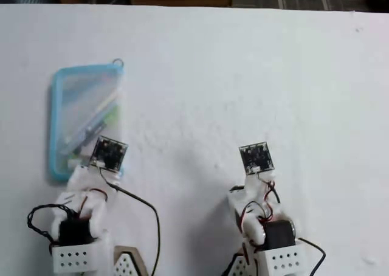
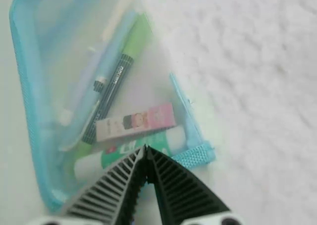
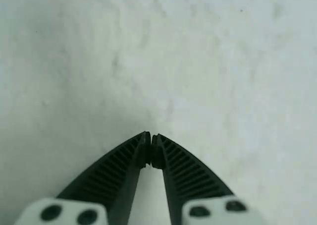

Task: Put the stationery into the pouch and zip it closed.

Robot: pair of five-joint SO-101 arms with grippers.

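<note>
1. The left gripper point(image 2: 146, 153) has its ribbed fingers pressed together, tip to tip. Nothing shows clamped between the tips. It hangs over the near end of the pouch point(image 2: 28, 111), just beside the woven end tab point(image 2: 195, 155).

2. Directly past the tips, inside the pouch, lie a glue stick point(image 2: 163, 140), a pink eraser point(image 2: 136, 122) and a dark marker point(image 2: 111, 96), with further pens beyond. The contents lie loose and at mixed angles.

3. In the high view the pouch lies flat on the table point(image 1: 243, 75) in front of the left arm. Its long side runs away from the arm, and the pull ring point(image 1: 117, 62) is at the far corner. Whether the zip is fully run cannot be read.

4. The right gripper point(image 3: 150, 141) is likewise closed on nothing, above bare table and well apart from the pouch.

Handling assessment:
- The pouch is probably light, so it may slide on the table if pushed or pulled from one end only.
- The clear wall appears thin, soft and slick. A pinch there would likely buckle or slip.
- The contents are rigid but free to roll, so tilting the pouch is inadvisable.
- Recommended hold points are the woven end tab, to anchor the pouch, and the pull ring, to draw the slider. The stitched blue border is a stiffer fallback
</note>
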